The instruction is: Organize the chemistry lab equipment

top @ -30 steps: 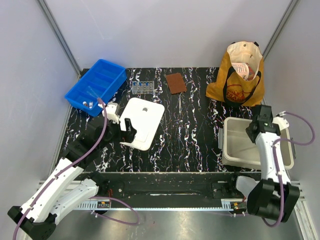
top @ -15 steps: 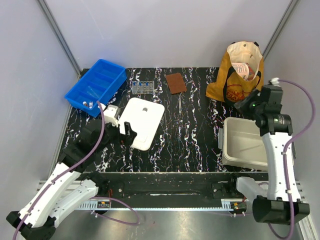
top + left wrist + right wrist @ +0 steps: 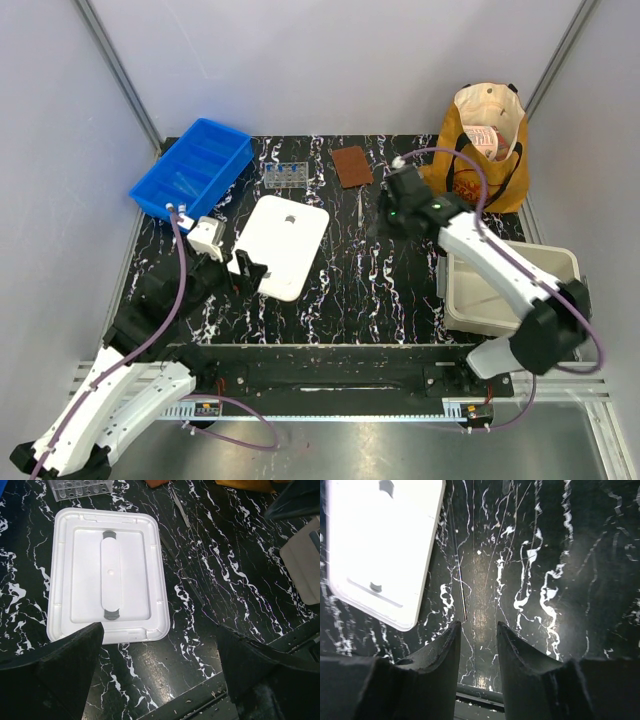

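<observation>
Right wrist view: a thin metal rod [image 3: 459, 575] lies on the black marbled bench [image 3: 560, 555], left of centre, just beside a white lid [image 3: 375, 545]. The right tool [image 3: 477, 627] hovers at bottom centre, its jaws narrowly parted and empty. To lift the rod, it should probably straddle it crosswise and drop low. The left tool [image 3: 159, 629] gapes wide, empty, above the lid.

I see a tan tote bag [image 3: 485, 150] standing at the back right of the black marble table [image 3: 380, 280], with a red and white pack [image 3: 482, 138] inside. A white lid [image 3: 290, 240] lies flat on the left. A brown square mat [image 3: 351, 165] lies near the back, and a white tub [image 3: 470, 300] sits on the right.
</observation>
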Controlling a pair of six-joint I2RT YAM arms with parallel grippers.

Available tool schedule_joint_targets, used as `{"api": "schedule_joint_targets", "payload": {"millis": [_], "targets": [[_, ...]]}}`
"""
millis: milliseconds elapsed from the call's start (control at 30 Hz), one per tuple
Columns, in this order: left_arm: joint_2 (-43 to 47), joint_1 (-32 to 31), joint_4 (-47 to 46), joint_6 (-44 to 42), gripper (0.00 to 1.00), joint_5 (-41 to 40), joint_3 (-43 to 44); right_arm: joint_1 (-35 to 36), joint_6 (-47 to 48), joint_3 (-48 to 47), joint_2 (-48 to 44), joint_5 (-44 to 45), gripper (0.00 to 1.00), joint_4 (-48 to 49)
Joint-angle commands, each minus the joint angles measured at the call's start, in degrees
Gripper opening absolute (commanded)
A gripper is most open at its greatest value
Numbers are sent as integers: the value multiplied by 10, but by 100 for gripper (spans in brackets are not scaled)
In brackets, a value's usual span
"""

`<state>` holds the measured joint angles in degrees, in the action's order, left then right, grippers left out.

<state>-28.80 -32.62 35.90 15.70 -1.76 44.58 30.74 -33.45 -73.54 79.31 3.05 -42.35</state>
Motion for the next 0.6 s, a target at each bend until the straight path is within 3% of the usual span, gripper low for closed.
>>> {"api": "schedule_joint_targets", "payload": {"millis": [0, 333, 567], "targets": [[11, -2, -24, 1, 99, -44, 2, 44, -6, -35, 82, 49, 40, 55], [37, -2, -16, 8, 99, -86, 5, 99, 24, -119, 289, 78, 41, 99], [52, -2, -12, 10, 99, -109, 6, 121, 35, -154, 366, 65, 39, 121]]}}
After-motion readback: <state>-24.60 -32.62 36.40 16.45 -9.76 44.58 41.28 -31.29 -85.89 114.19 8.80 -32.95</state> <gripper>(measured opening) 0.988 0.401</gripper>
